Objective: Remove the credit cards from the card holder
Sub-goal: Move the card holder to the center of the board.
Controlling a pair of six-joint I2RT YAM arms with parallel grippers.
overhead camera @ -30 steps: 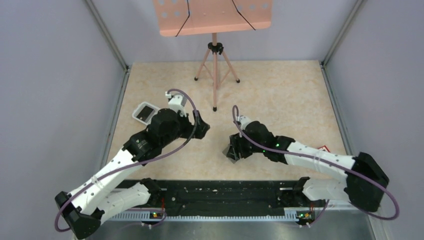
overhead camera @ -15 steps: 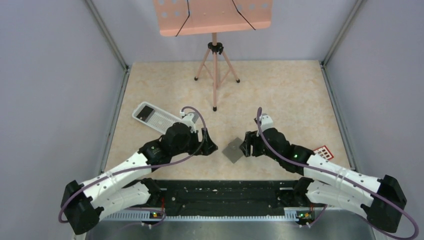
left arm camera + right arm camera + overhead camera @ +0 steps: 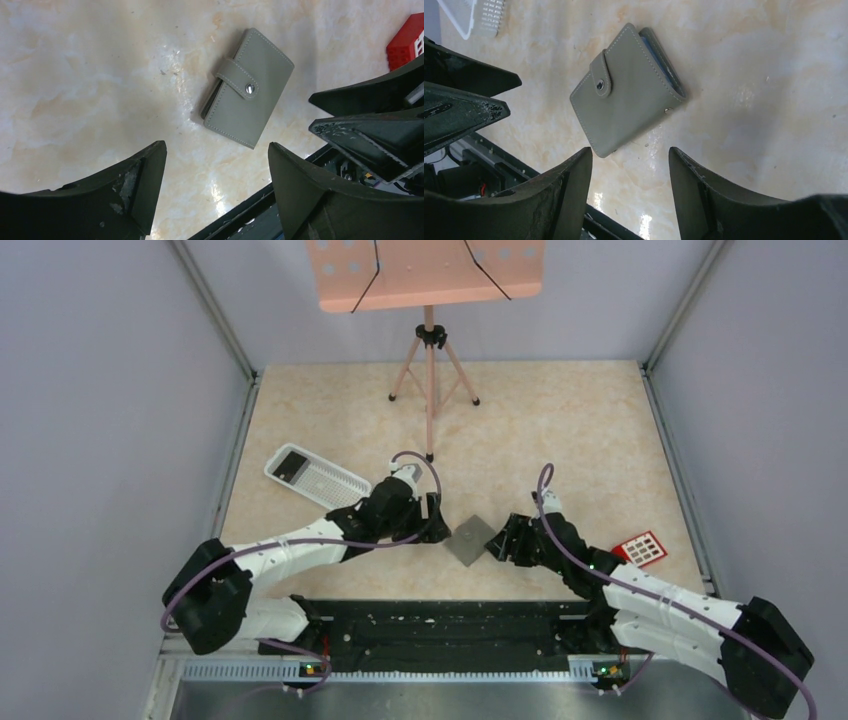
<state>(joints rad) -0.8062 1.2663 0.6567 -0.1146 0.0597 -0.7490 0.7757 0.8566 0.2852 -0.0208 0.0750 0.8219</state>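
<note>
The grey card holder (image 3: 468, 540) lies closed on the table between my two grippers, its strap snapped shut; it also shows in the left wrist view (image 3: 248, 87) and the right wrist view (image 3: 628, 91), where a blue edge peeks from its side. A red box with pale squares lies on the table at the right, and its corner shows in the left wrist view (image 3: 407, 42). My left gripper (image 3: 437, 523) is open and empty just left of the holder. My right gripper (image 3: 500, 539) is open and empty just right of it.
A white ribbed tray (image 3: 315, 478) with a dark item in it lies at the left, its corner in the right wrist view (image 3: 474, 17). A pink music stand on a tripod (image 3: 430, 360) stands at the back. A black rail (image 3: 450, 625) runs along the near edge.
Both arms have swung to the right and lowered. The right gripper moved away from the card holder, which lies on the table between them. The tray and red box came more fully into view.
</note>
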